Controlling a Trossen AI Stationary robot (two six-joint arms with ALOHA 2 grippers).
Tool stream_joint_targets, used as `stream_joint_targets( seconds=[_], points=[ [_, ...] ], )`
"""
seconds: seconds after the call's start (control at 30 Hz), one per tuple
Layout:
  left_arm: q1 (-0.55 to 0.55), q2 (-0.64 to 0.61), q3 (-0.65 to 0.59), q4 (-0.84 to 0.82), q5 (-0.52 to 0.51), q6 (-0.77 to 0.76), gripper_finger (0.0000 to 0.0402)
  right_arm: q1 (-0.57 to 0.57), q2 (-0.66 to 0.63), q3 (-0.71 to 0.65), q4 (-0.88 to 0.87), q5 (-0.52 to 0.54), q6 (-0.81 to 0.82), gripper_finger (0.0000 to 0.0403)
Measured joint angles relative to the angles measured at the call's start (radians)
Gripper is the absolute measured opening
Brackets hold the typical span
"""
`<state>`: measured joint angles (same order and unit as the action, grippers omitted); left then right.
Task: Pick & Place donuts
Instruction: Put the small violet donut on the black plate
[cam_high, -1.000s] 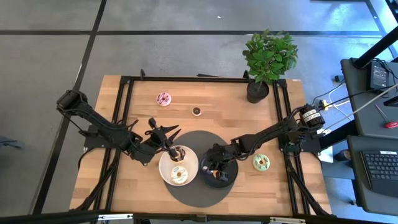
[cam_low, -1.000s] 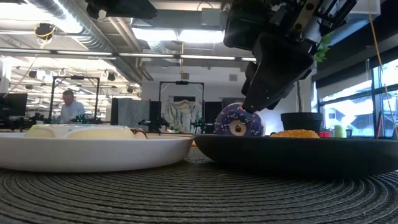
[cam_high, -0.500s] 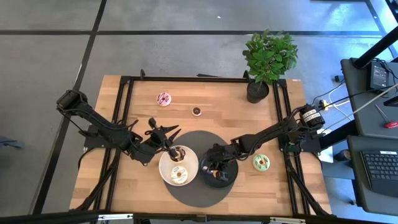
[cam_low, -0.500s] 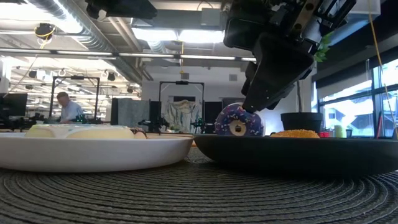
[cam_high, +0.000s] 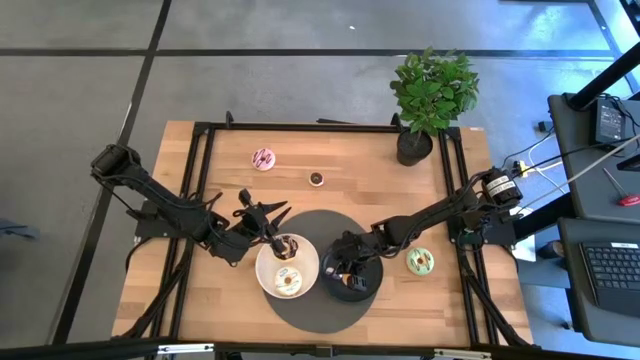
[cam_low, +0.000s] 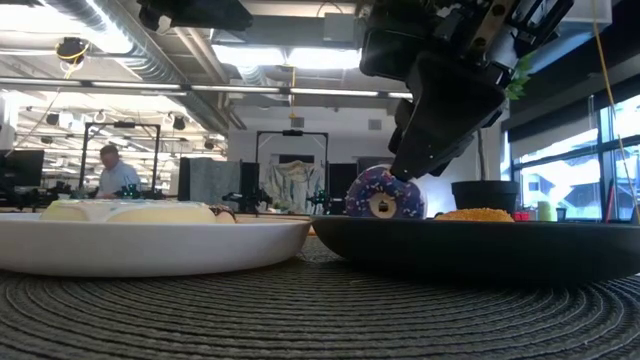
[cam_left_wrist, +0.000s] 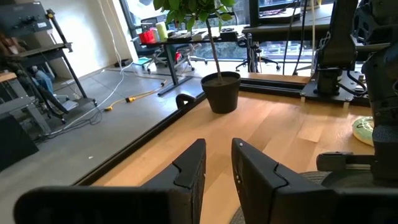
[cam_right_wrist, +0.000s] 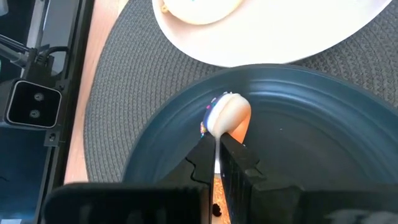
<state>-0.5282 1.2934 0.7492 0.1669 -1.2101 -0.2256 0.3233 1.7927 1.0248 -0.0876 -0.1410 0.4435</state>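
My right gripper is over the black plate, shut on a purple-iced mini donut that stands on edge. An orange mini donut lies in the same plate. The white plate holds a cream donut and a chocolate one. A pink donut and a brown mini lie flat on the far table, and a green one lies right of the mat. My left gripper hovers at the white plate's far left rim, its fingers narrowly open and holding nothing. My right gripper pinches the purple mini donut's ring between its two fingertips, slanting down from above. The hold is at the upper edge. The donut stands upright on edge inside the black plate; the rim hides whether its lower edge rests there.
Both plates sit side by side on a round dark woven mat. A potted plant stands at the table's far right corner. Black frame rails run along the table's sides. Bare wood lies between the mat and the far edge.
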Motion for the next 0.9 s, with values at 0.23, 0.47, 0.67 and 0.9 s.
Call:
stream_joint_targets(
  seconds=[0.23,0.47,0.67,0.9],
  points=[
    [0.0,0.0,0.0,0.002,0.0,0.0,0.0076,-0.004,0.055,0.0,0.049,-0.101,0.025,0.0024],
    [0.0,0.0,0.0,0.007,0.001,0.001,0.0074,-0.009,0.057,0.0,0.074,-0.119,0.001,0.0023],
    [0.0,0.0,0.0,0.01,0.001,0.001,0.0074,-0.009,0.035,0.0,0.026,-0.089,-0.003,0.0023],
    [0.0,0.0,0.0,0.01,0.001,0.002,0.0076,-0.009,0.034,0.0,0.016,-0.088,-0.005,0.0036]
  ],
)
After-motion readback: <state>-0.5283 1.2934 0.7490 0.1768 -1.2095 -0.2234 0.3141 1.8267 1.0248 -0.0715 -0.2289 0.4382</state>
